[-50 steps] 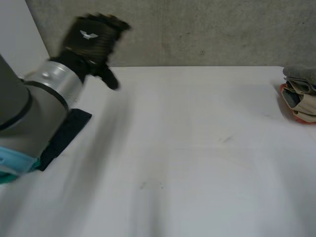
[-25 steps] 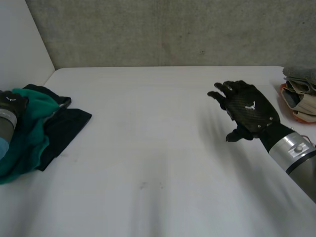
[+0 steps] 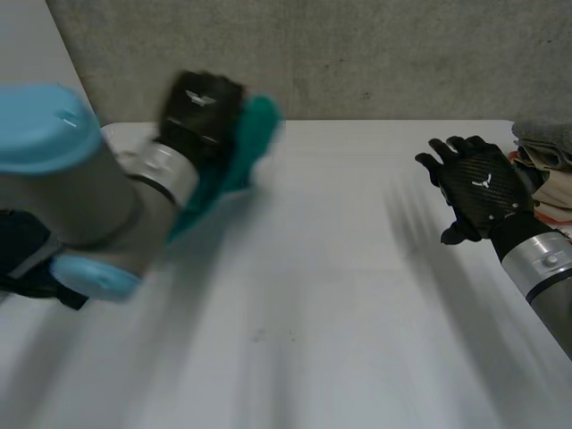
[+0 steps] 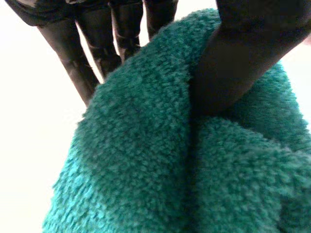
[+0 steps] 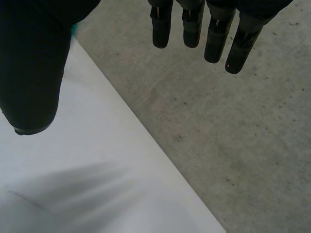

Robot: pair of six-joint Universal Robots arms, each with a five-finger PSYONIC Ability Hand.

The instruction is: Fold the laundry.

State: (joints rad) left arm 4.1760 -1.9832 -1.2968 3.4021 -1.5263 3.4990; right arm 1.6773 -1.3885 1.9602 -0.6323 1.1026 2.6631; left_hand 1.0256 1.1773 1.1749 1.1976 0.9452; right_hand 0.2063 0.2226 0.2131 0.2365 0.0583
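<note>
Pinching a teal towel [image 3: 248,143] between thumb and fingers, the left hand [image 3: 201,107] holds it above the table's [image 3: 340,295] far left, the right hand [image 3: 478,183] hovers spread and empty, and, a folded stack [image 3: 545,170] aside, folding it looks unstarted.

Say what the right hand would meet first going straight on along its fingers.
Likely the concrete wall beyond the table; the open right hand points at it with nothing between, though depth is unclear.

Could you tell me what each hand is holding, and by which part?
The left hand pinches the teal fleece cloth by a bunched fold, thumb against fingers; the right hand is open and empty.
</note>
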